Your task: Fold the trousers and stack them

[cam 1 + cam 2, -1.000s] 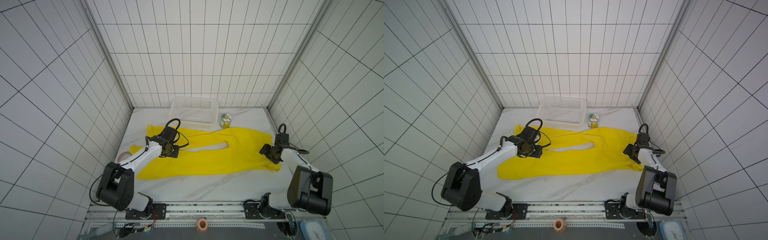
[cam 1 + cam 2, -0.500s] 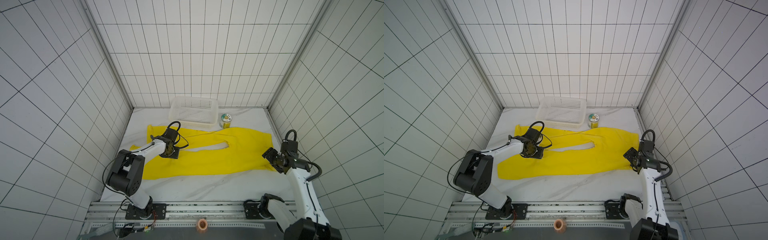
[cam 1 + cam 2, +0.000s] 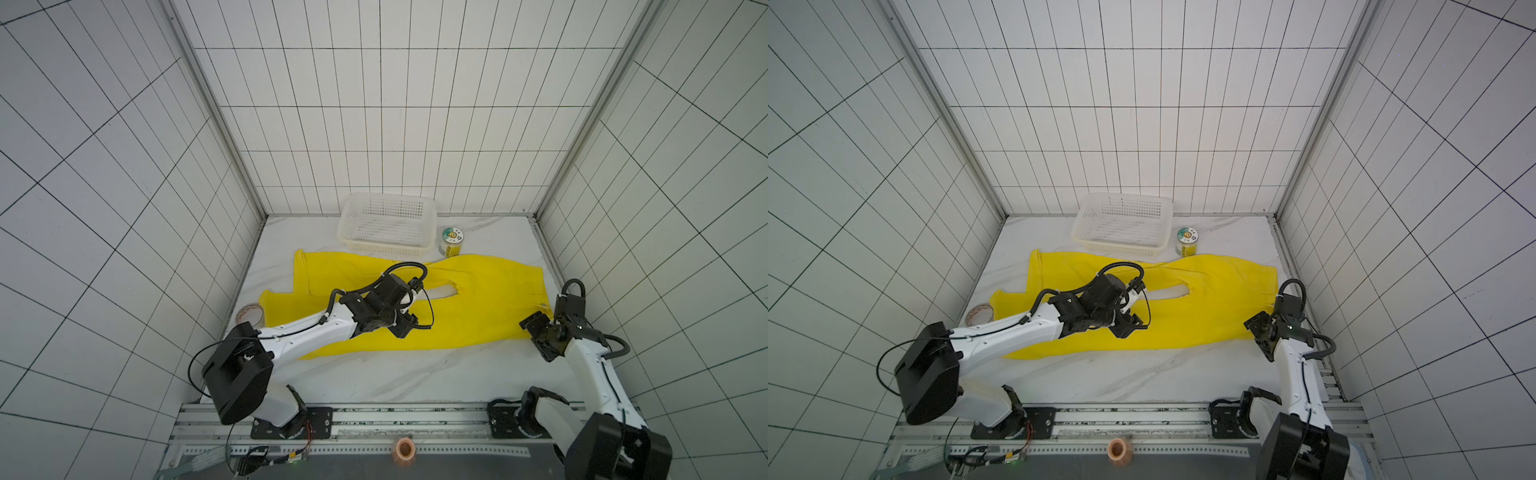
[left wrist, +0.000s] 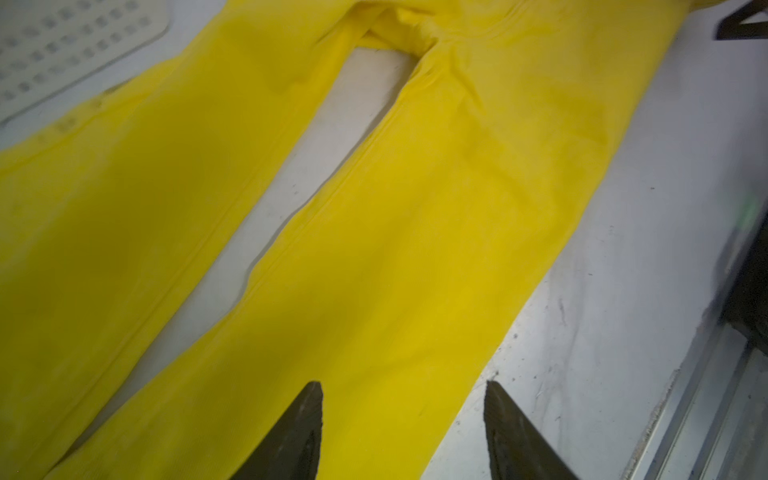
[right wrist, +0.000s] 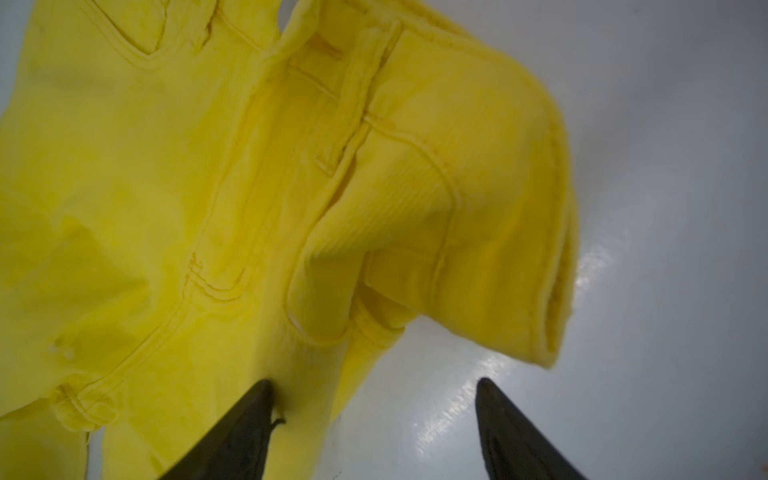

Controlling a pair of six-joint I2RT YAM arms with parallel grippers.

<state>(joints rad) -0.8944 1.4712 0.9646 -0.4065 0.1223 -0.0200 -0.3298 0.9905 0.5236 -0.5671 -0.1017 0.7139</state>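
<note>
The yellow trousers (image 3: pixel 478 299) (image 3: pixel 1208 299) lie spread flat on the white table, with the waist to the right and both legs running left. My left gripper (image 3: pixel 405 328) (image 3: pixel 1129 326) hovers open over the near leg; in the left wrist view (image 4: pixel 404 386) one finger is over the cloth (image 4: pixel 415 249) and the other over bare table. My right gripper (image 3: pixel 536 328) (image 3: pixel 1258 326) stands open at the near right corner of the waist. The right wrist view (image 5: pixel 374 381) shows a rumpled waistband fold (image 5: pixel 457 187) ahead of the open jaws, with nothing held.
A white perforated basket (image 3: pixel 386 195) (image 3: pixel 1125 195) stands at the back, touching the far leg. A small round tin (image 3: pixel 451 241) (image 3: pixel 1187 241) sits to its right. A tape roll (image 3: pixel 250 314) (image 3: pixel 980 312) lies at the left wall, and tiled walls close three sides.
My left gripper has moved right and toward the front, from the far leg to above the near leg. My right gripper has drawn back slightly toward the front at the waist corner.
</note>
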